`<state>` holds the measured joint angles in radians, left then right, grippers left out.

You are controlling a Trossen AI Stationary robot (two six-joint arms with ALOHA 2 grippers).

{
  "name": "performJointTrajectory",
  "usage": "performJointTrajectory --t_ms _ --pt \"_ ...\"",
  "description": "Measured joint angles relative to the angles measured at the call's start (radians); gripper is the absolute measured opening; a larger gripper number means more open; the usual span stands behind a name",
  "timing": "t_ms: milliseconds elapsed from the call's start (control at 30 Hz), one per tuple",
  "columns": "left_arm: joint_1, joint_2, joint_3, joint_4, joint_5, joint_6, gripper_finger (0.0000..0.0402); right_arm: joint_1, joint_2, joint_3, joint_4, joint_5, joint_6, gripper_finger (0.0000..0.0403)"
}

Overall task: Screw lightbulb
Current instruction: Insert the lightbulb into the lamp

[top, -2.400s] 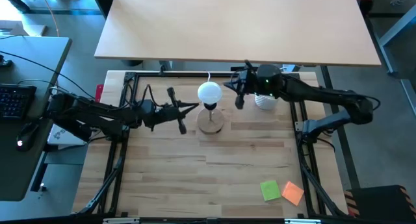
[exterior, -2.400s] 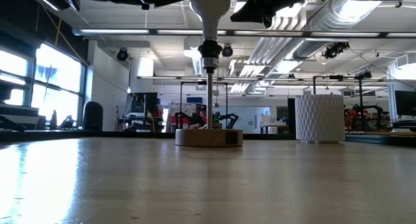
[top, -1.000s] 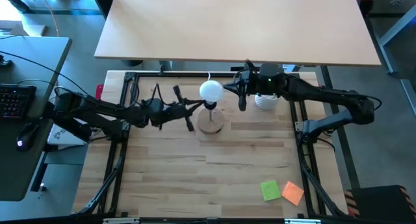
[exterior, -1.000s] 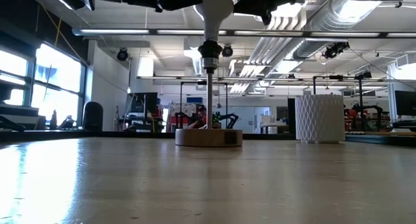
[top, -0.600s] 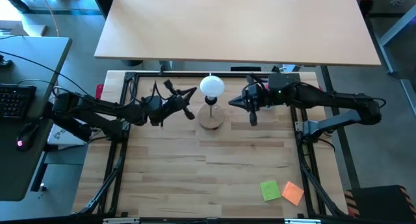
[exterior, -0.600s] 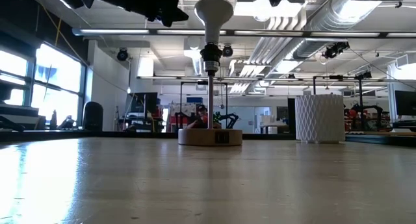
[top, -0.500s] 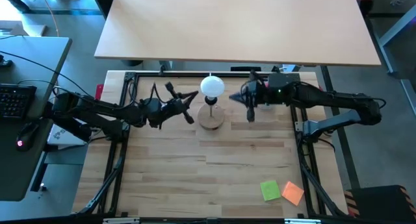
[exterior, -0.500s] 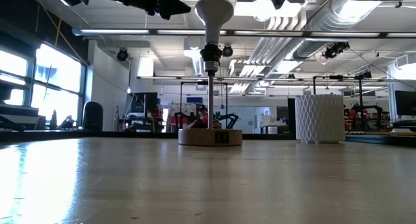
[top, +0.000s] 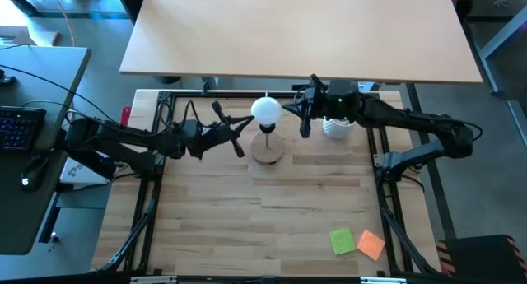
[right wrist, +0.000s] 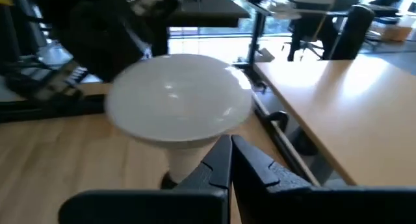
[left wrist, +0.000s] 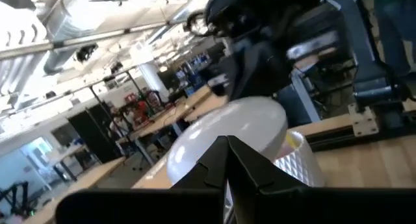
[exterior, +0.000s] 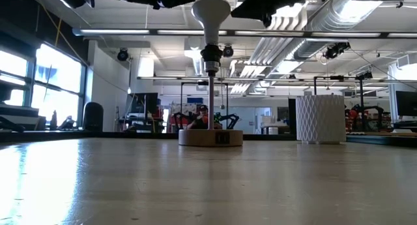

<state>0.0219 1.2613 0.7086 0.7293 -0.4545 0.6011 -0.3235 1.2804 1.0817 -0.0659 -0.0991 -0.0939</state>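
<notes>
Here, in the high view, the lightbulb [top: 266, 109] stands upright on the black socket [top: 268, 128] of a round wooden lamp base [top: 268, 151] near the far edge of the wooden table [top: 263, 210]. The left gripper [top: 244, 121] reaches in from the left, its fingers pressed together with nothing between them, the tips just beside the bulb's globe. The right gripper [top: 288, 109] comes in from the right, likewise pinched closed and empty, its tips just beside the globe on the other side. A white ribbed cup [top: 335, 127] sits partly under the right arm. A green sticky note [top: 343, 241] and an orange sticky note [top: 371, 244] lie touching each other at the near right of the table.

From the low view, the lightbulb [exterior: 210, 16] sits globe up in the socket [exterior: 210, 59], on a thin stem above the lamp base [exterior: 210, 137]. Dark arm parts cross the picture's top on both sides of the globe. The ribbed cup [exterior: 319, 119] stands well apart to the right.

In the left wrist view, that gripper's closed fingers [left wrist: 221, 167] point at the bulb's white globe [left wrist: 227, 133], with the ribbed cup [left wrist: 300, 164] behind it.

In the right wrist view, the closed fingers [right wrist: 229, 167] point at the bulb [right wrist: 179, 110] where globe meets neck; whether they touch it I cannot tell.
</notes>
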Motion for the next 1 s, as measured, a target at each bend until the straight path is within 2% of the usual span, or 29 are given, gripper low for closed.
performJointTrajectory --t_ms 233,333,467,567,633,833,1000 --pt "0.061 0.003 -0.001 -0.127 -0.012 -0.049 0.0 0.072 -0.056 0.0 -0.06 -0.034 0.007 0.0" --pt "0.066 0.001 -0.001 -0.143 -0.076 -0.046 0.0 0.116 -0.09 0.0 -0.095 -0.041 -0.018 0.0" --pt "0.052 0.002 -0.001 -0.12 -0.104 -0.005 0.0 0.134 -0.111 0.0 -0.095 0.031 -0.038 0.0" --pt "0.027 0.0 0.0 -0.055 -0.103 0.023 0.0 0.107 -0.108 0.0 -0.095 0.115 -0.038 0.0" --pt "0.017 0.0 0.0 -0.028 -0.096 0.04 0.0 0.074 -0.096 0.0 -0.084 0.123 -0.037 0.0" --pt "0.009 0.0 0.0 -0.026 -0.023 0.015 0.0 -0.008 -0.037 0.0 -0.027 0.075 -0.015 0.0" --pt "0.011 0.002 0.0 -0.035 0.005 -0.005 0.0 -0.026 -0.001 0.0 0.033 0.005 0.002 0.0"
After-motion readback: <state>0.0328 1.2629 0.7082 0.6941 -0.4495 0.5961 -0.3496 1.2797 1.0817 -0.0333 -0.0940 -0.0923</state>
